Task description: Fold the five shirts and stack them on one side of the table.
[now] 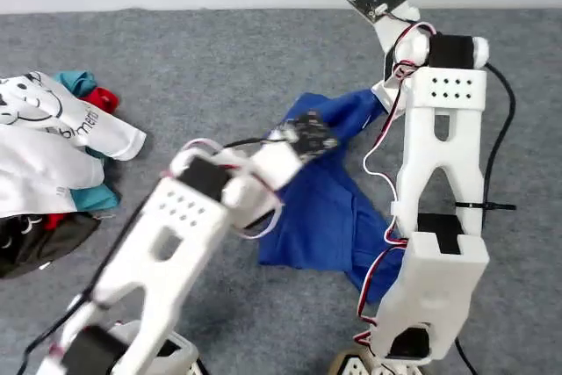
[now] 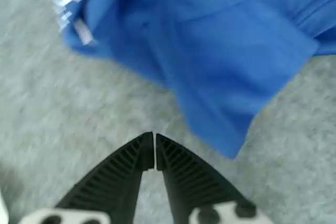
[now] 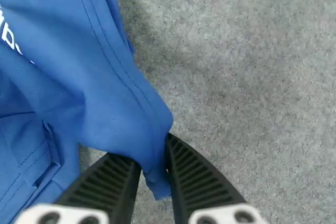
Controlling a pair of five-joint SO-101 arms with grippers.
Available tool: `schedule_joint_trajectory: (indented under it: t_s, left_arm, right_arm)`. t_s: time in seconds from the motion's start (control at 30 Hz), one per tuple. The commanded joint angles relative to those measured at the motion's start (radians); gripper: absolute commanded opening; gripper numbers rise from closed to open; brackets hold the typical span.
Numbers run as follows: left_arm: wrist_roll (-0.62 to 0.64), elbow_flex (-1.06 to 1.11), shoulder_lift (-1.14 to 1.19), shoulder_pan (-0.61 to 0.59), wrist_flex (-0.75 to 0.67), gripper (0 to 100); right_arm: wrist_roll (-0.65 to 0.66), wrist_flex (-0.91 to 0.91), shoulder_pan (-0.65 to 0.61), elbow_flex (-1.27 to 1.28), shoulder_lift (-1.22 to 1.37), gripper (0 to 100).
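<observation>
A blue shirt [image 1: 327,208] lies crumpled on the grey table between the two arms. My right gripper [image 3: 154,157] is shut on a hemmed corner of the blue shirt [image 3: 79,66], holding it well above the carpet at the shirt's far right end. Just short of the blue shirt [image 2: 220,51], my left gripper [image 2: 155,139] hangs above bare carpet. It is shut with nothing between its fingers. In the high view the left arm's wrist [image 1: 303,136] is over the shirt's far left part.
A pile of other shirts sits at the table's left edge: a white one with black print [image 1: 53,125], a teal one [image 1: 81,83], a red one [image 1: 104,98] and a black one [image 1: 35,248]. Grey carpet [image 1: 219,59] covers the table.
</observation>
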Motion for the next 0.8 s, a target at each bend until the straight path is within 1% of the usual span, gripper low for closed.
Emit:
schedule_joint_trajectory:
  t_s: [0.0,0.1,0.2,0.27,0.5,0.63,0.77]
  left_arm:
    - [-0.014,-0.125,0.141,0.1,0.012,2]
    - [-0.014,-0.199,0.281,0.158,0.032,3]
    - [-0.011,-0.298,0.41,0.198,0.077,10]
    - [-0.009,-0.367,0.489,0.219,0.107,13]
    - [-0.009,-0.559,0.703,0.285,0.176,14]
    - [-0.009,-0.61,0.767,0.333,0.196,14]
    - [-0.009,-0.619,0.779,0.367,0.195,14]
  right_arm:
    - [0.008,0.015,0.013,-0.009,-0.013,0.9]
    - [0.008,0.031,0.015,-0.009,-0.013,0.9]
    - [0.008,0.033,0.015,-0.009,-0.013,0.9]
    - [0.008,0.027,0.015,-0.009,-0.013,0.9]
    - [0.008,0.021,0.016,-0.009,-0.012,0.9]
    - [0.008,-0.001,0.036,-0.009,-0.01,0.9]
    - [0.008,-0.008,0.059,-0.009,-0.008,0.9]
